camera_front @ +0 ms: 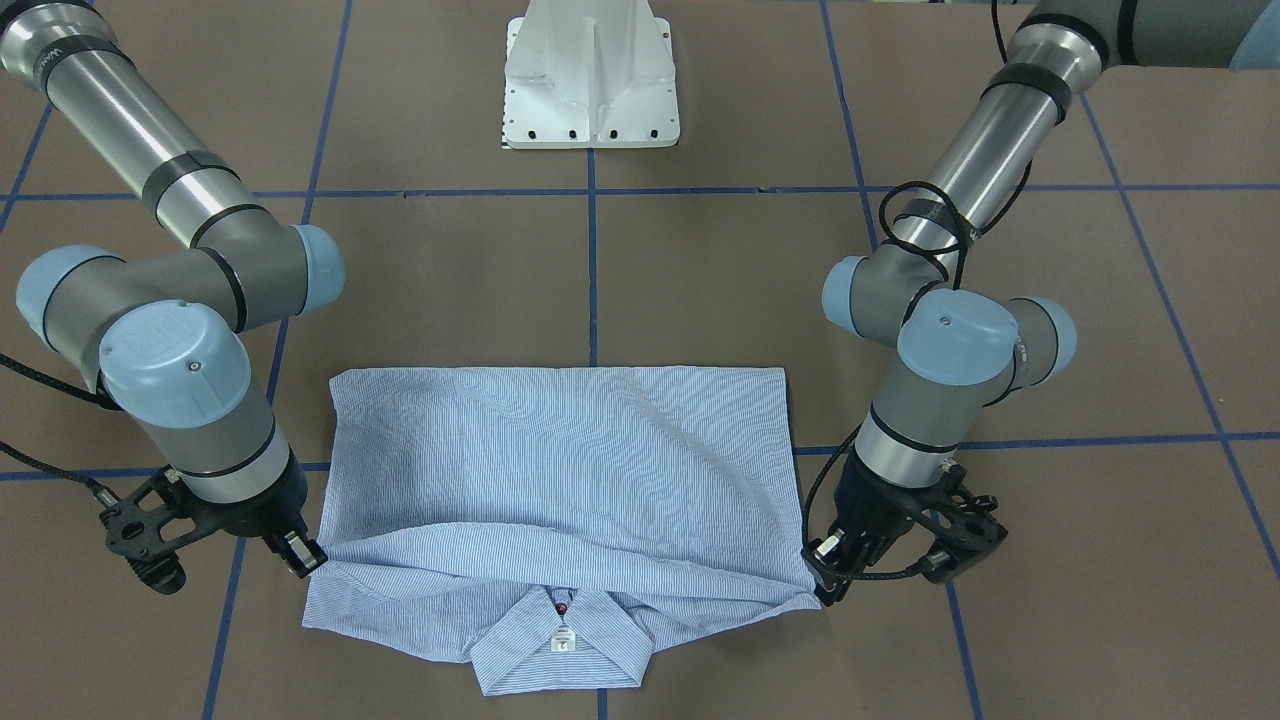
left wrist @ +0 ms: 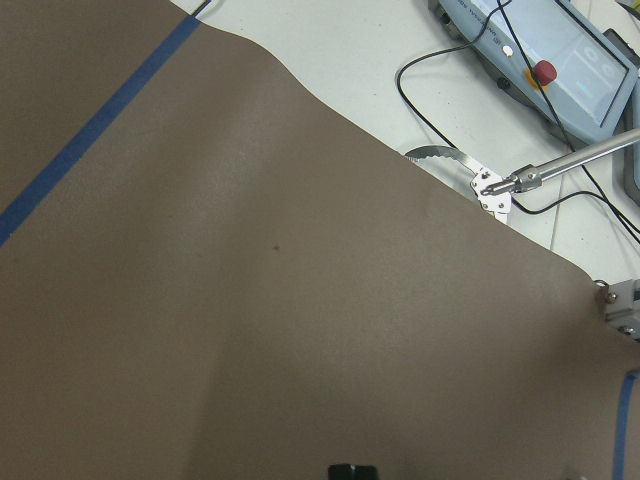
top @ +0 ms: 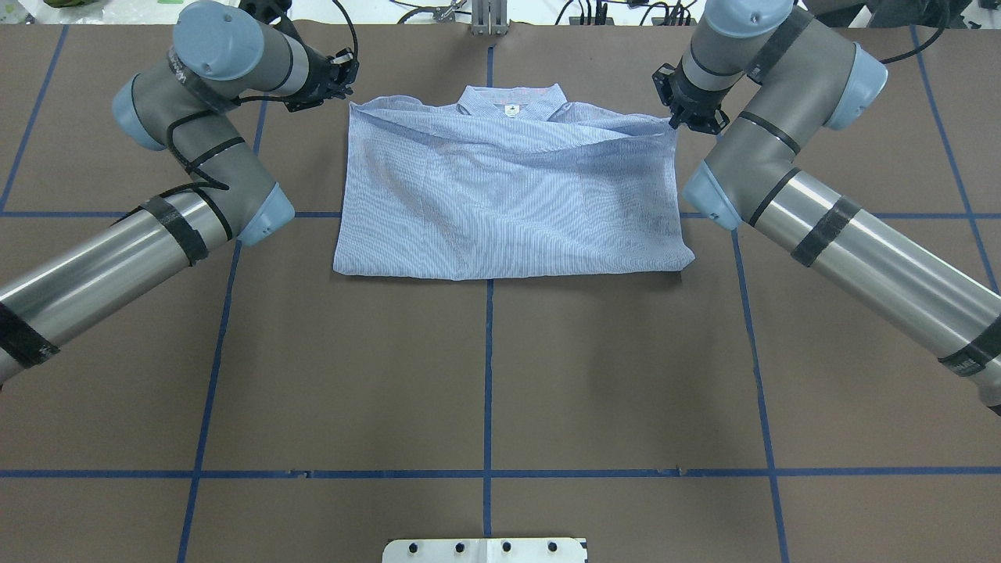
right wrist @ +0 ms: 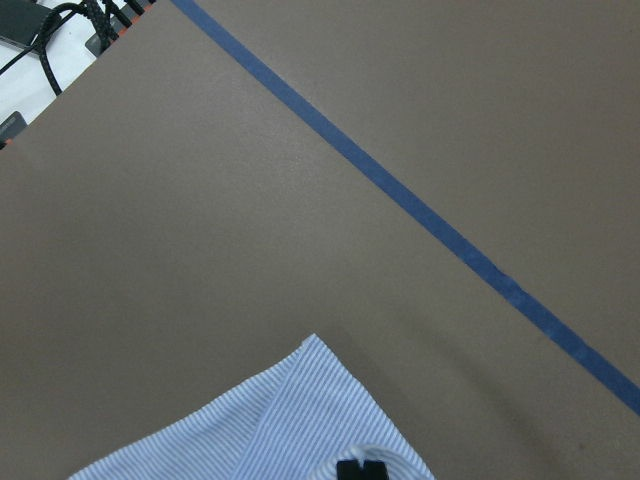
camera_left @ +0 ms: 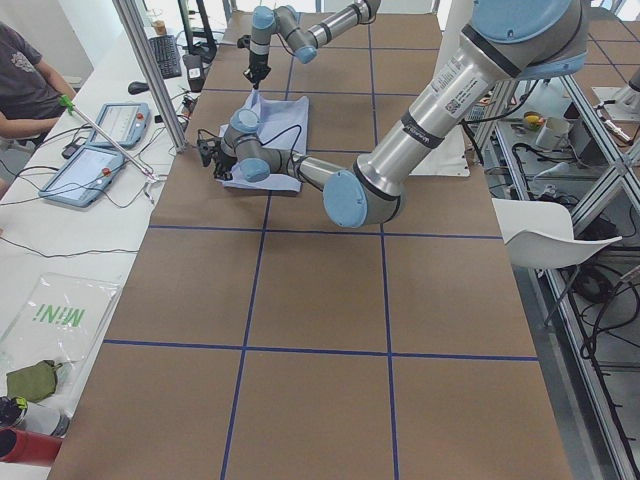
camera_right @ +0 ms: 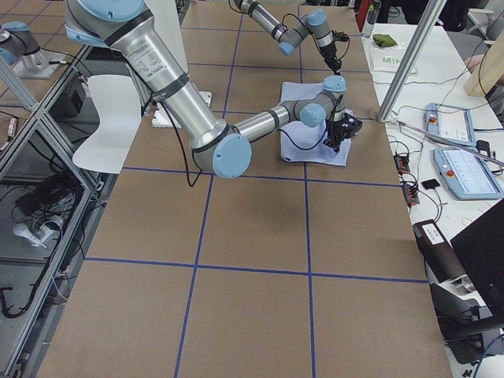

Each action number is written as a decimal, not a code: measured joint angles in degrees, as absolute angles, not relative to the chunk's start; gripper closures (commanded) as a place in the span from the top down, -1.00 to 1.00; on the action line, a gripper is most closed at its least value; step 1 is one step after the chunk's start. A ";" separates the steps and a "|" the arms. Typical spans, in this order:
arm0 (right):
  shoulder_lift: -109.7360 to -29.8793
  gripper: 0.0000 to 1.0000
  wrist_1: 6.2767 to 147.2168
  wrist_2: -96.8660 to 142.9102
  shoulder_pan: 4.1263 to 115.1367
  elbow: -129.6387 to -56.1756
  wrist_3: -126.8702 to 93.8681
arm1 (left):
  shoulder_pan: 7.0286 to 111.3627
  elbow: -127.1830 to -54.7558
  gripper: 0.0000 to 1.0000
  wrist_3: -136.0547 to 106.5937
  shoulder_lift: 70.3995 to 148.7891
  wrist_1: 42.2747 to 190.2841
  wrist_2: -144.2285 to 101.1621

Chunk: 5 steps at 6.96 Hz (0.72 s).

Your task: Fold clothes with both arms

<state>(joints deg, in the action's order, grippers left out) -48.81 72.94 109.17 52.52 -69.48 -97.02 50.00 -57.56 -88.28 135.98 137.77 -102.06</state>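
Observation:
The light blue striped shirt [camera_front: 560, 460] lies near the table's far edge [top: 508, 203], its lower half folded up toward the collar [camera_front: 560, 640]. The folded layer's edge runs taut between both grippers and sits slightly raised above the shoulders. My left gripper [camera_front: 822, 580] is opening at one corner of that edge, also seen from above [top: 349, 78]. At the other corner my right gripper [camera_front: 310, 558] is shut on the cloth [top: 679, 121]. The right wrist view shows a shirt corner [right wrist: 290, 430] by the fingertips. Brown table and part of the bench show in the left wrist view.
The white mounting base [camera_front: 590, 80] stands at the robot's side. Blue tape lines [top: 489, 352] grid the brown tabletop. Beyond the far edge is a bench with teach pendants [camera_left: 95, 160] and cables, where a person's arm [camera_left: 25, 90] rests. A white chair [camera_left: 545, 235] stands beside the table.

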 measured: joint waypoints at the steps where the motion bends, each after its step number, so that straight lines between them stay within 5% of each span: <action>1: -48.80 -1.00 71.80 109.09 52.54 -68.68 -96.91 | 49.98 -57.67 0.50 -88.09 136.09 137.80 -101.99; 5: -49.02 -1.00 71.01 108.17 52.78 -67.41 -95.21 | 50.16 -60.18 0.51 -88.07 135.90 137.67 -102.03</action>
<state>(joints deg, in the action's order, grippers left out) -49.02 71.01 108.17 52.78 -67.41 -95.21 50.16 -60.18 -88.07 135.90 137.67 -102.03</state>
